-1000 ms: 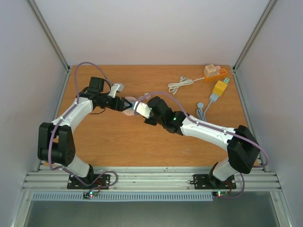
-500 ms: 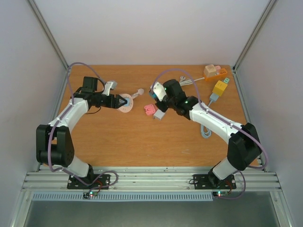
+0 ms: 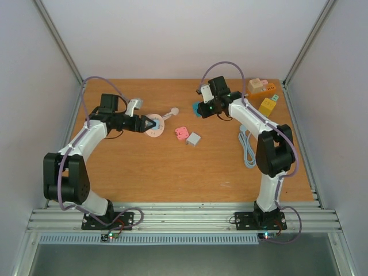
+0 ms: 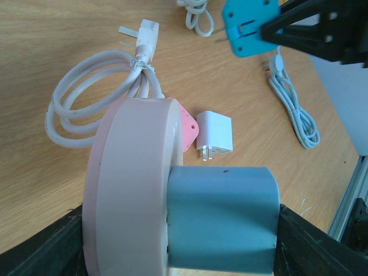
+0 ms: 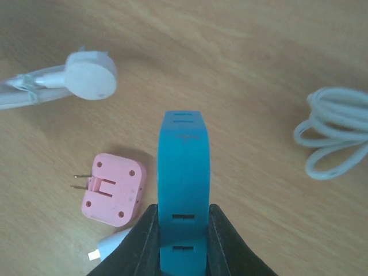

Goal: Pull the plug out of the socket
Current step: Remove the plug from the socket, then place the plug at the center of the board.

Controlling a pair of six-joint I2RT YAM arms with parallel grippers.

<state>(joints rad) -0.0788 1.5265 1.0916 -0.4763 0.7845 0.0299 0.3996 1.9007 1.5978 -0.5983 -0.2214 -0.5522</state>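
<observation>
The right end effector [image 5: 184, 238] is clamped narrowly on the bright blue plug [image 5: 184, 155], which is well apart from the socket. The plug's prongs are hidden in the right wrist view. The left end effector [image 3: 148, 123] grips the round pink socket [image 4: 126, 178], which has a grey-blue block [image 4: 221, 218] against its face. Its fingers are cut off at the frame's bottom corners. A pink adapter [image 5: 112, 194] and a white charger [image 4: 215, 133] lie on the desk [image 5: 259, 52] between the arms.

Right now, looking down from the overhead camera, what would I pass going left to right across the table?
Round pink socket → pink plug → blue plug → coiled white cable → yellow adapter.
</observation>
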